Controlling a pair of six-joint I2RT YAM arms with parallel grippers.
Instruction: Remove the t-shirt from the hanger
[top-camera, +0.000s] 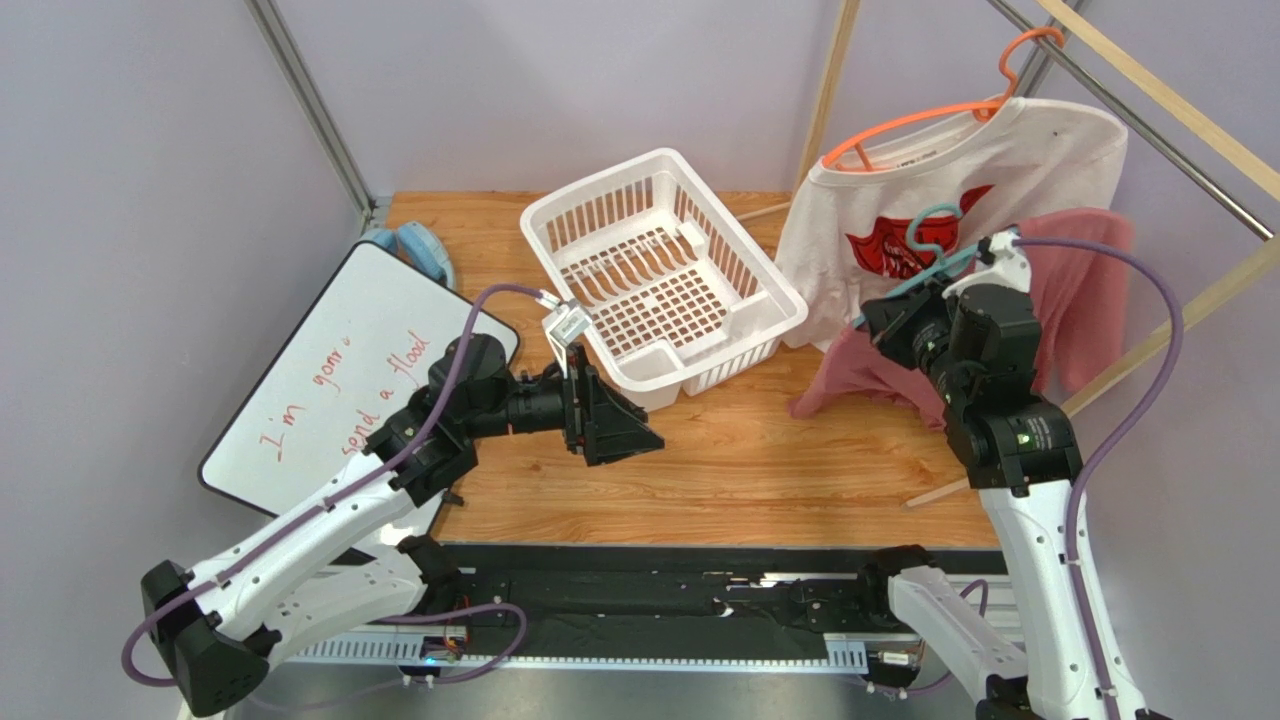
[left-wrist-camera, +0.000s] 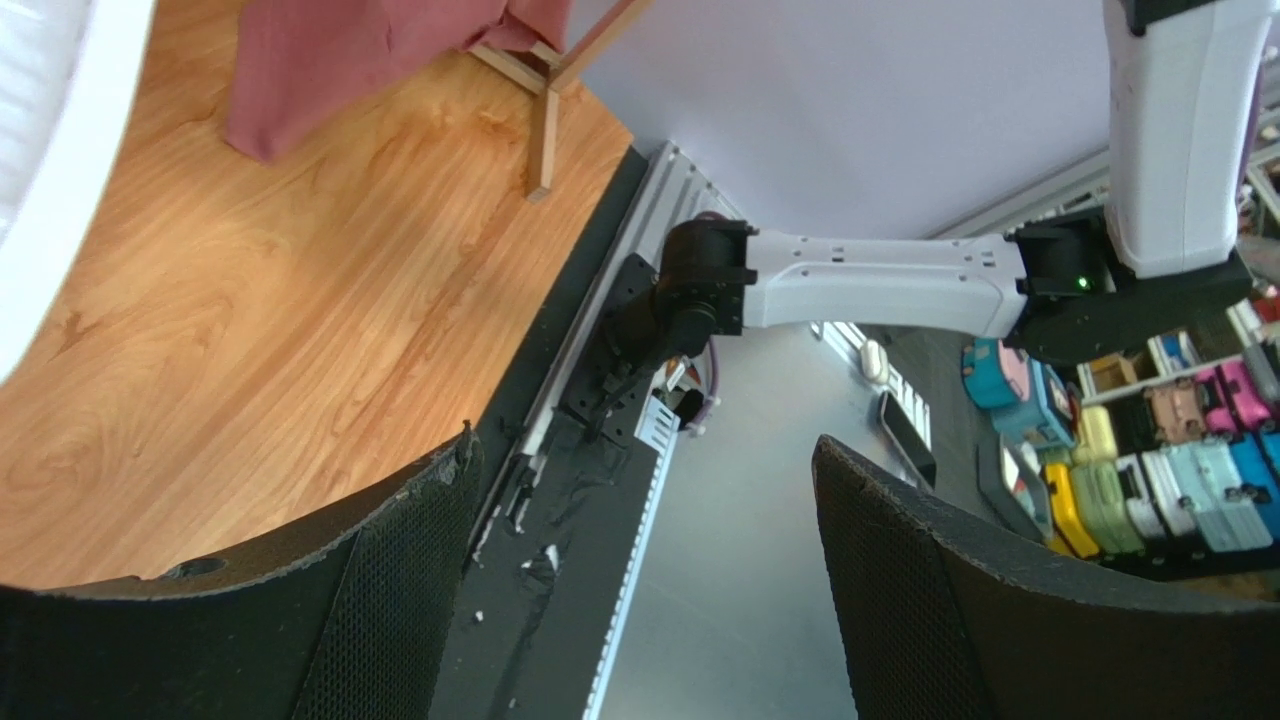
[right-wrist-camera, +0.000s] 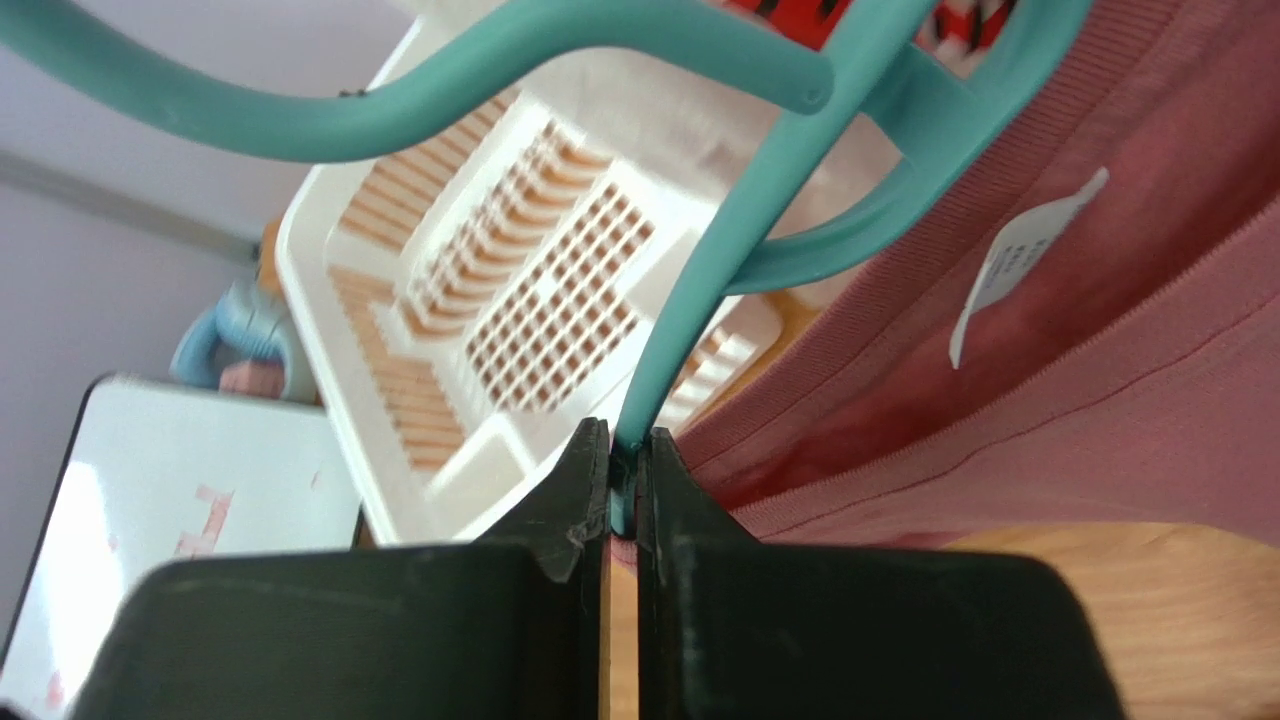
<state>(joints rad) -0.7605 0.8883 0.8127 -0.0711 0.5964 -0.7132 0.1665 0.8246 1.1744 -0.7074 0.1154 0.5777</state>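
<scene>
The dusty-red t-shirt (top-camera: 1082, 300) hangs on the teal hanger (top-camera: 929, 240) at the right, its hem resting on the table. My right gripper (top-camera: 902, 318) is shut on the hanger's left arm. In the right wrist view the teal hanger (right-wrist-camera: 721, 255) runs down between the closed fingers (right-wrist-camera: 579, 480), with the t-shirt's ribbed collar (right-wrist-camera: 1082, 345) and white label right beside it. My left gripper (top-camera: 624, 428) is open and empty over the table's middle, in front of the basket. A corner of the t-shirt (left-wrist-camera: 361, 53) shows in the left wrist view.
A white plastic basket (top-camera: 661, 270) stands at the back centre. A white t-shirt with a red graphic (top-camera: 962, 180) hangs on an orange hanger (top-camera: 939, 120) behind. A whiteboard (top-camera: 338, 375) lies at the left, a blue object (top-camera: 418, 248) beyond it. Wooden rack poles (top-camera: 1157, 323) stand at the right.
</scene>
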